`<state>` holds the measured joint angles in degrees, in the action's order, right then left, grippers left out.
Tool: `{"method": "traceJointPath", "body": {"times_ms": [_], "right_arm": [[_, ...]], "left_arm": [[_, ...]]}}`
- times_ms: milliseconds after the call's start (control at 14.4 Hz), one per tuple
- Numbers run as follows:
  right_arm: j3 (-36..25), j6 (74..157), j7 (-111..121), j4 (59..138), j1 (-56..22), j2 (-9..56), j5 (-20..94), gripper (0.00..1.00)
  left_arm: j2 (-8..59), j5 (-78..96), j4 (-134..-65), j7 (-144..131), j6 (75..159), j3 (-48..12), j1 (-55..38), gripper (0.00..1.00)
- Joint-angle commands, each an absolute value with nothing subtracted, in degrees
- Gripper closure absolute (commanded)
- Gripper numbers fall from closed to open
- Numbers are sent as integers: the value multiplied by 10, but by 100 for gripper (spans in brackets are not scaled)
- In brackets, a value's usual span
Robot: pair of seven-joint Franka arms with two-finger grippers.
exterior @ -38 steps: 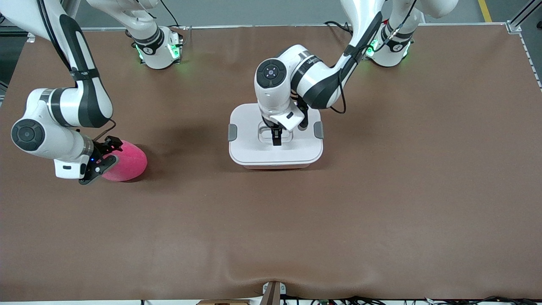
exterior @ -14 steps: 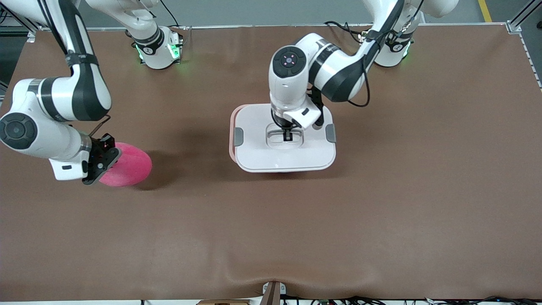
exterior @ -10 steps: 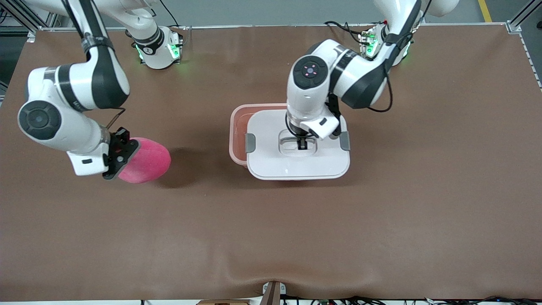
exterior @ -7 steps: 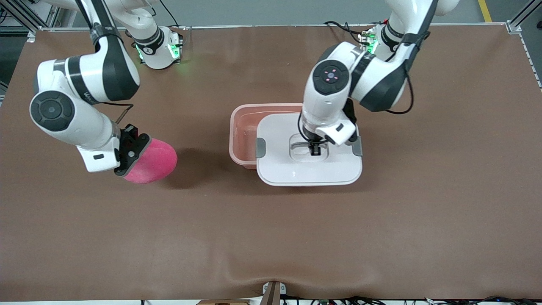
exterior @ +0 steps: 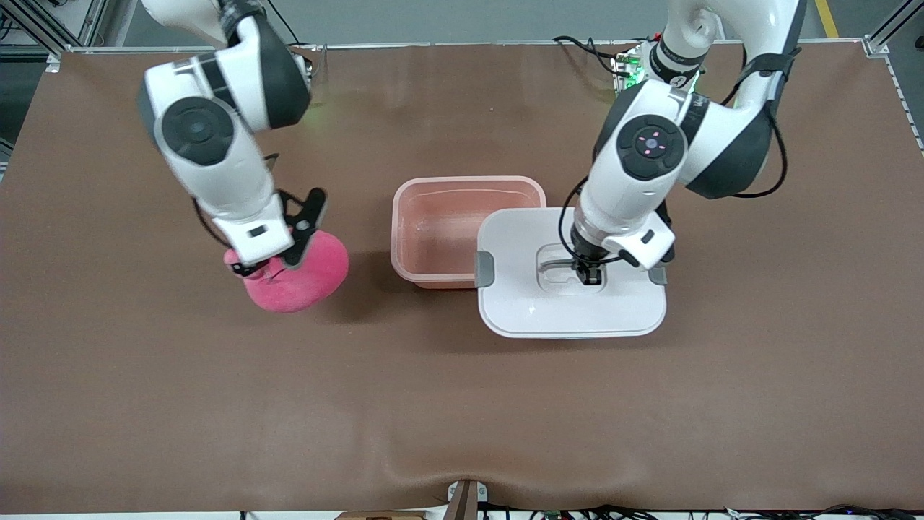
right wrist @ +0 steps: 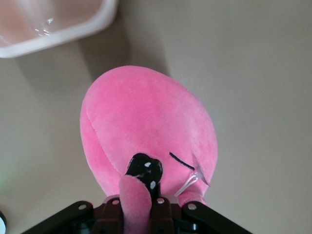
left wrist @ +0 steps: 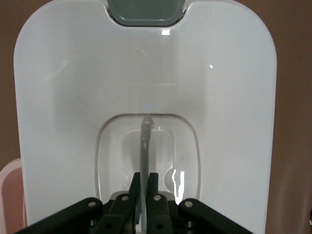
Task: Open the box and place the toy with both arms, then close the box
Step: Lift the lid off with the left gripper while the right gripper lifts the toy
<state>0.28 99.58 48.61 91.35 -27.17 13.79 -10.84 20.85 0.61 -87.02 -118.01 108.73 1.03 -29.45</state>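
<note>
The box's translucent pink base [exterior: 411,217] stands open and empty at mid-table. Its white lid [exterior: 548,310] with grey side clips hangs from my left gripper [exterior: 590,273], which is shut on the thin handle in the lid's recess [left wrist: 145,146]. The lid is over the base's edge toward the left arm's end. My right gripper [exterior: 278,254] is shut on the pink plush toy [exterior: 303,278] by a part beside its dark eye [right wrist: 145,168], and holds it up beside the base toward the right arm's end. The base's rim [right wrist: 68,31] shows in the right wrist view.
The brown table cloth [exterior: 462,404] has a raised wrinkle near the front edge. The arms' bases with green lights stand along the table's back edge.
My left gripper has lifted the lid off the base and carried it toward the left arm's end, uncovering the base. My right gripper has lifted the toy and carried it toward the base.
</note>
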Motion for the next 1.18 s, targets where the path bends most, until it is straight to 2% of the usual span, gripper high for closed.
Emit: {"method": "traceJointPath", "body": {"times_ms": [0, 418, 1113], "right_arm": [[-2, 989, 489, 913, -326, 130, -167, 100], [-2, 1009, 496, 917, -402, 137, -214, 100], [3, 1018, 750, 933, -414, 151, -173, 100]], "left_arm": [[183, -2, -907, -1148, 1085, 4, -283, 100], [170, 4, -924, -1059, 1085, 2, -220, 100], [170, 7, -934, -976, 1092, 2, -149, 100]]}}
